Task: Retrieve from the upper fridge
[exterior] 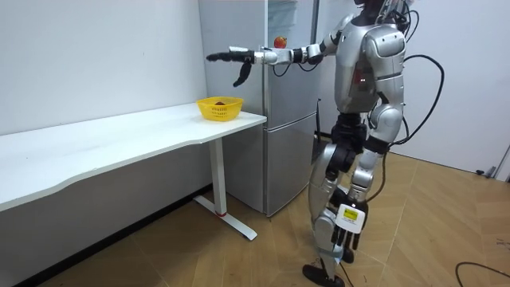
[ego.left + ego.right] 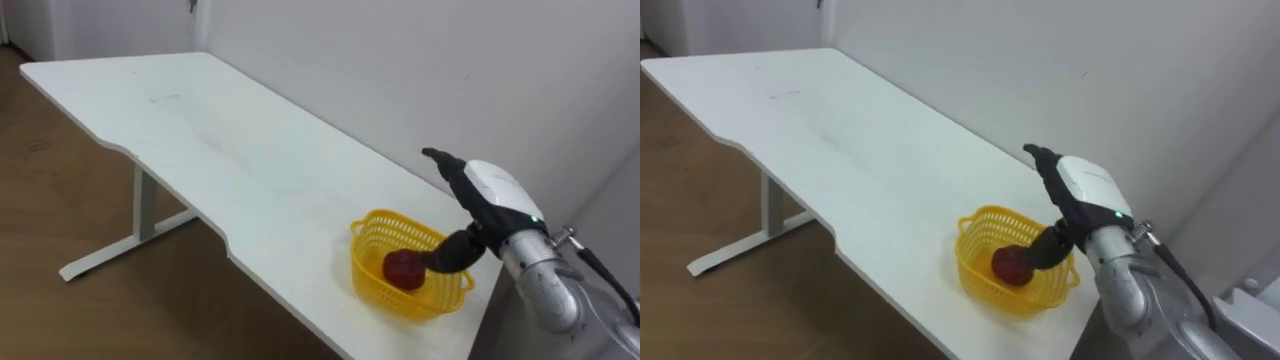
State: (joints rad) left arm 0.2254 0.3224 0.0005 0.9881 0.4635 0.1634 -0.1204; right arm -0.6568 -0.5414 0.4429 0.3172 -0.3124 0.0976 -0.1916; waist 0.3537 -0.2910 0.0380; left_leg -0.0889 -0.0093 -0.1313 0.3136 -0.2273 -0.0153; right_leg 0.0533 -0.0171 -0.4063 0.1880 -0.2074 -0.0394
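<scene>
A yellow basket (image 2: 365,265) (image 2: 975,258) stands near the right end of the white table (image 2: 250,160), with a red apple (image 2: 402,268) (image 2: 1010,264) lying inside it. My right hand (image 2: 490,195) (image 2: 1085,190) hovers open just above the basket's far side. Its fingers are stretched out towards the wall and its thumb hangs down beside the apple without gripping it. In the room view I stand beside the fridge (image 1: 279,119) with the right hand (image 1: 239,57) held out over the basket (image 1: 219,108). My left hand (image 1: 347,231) hangs by my thigh, fingers loose.
The long white table (image 1: 119,139) runs along a white wall, and its surface left of the basket is bare. The grey fridge stands just past the table's end, with a small red thing (image 1: 280,41) high on its front. Wooden floor lies below.
</scene>
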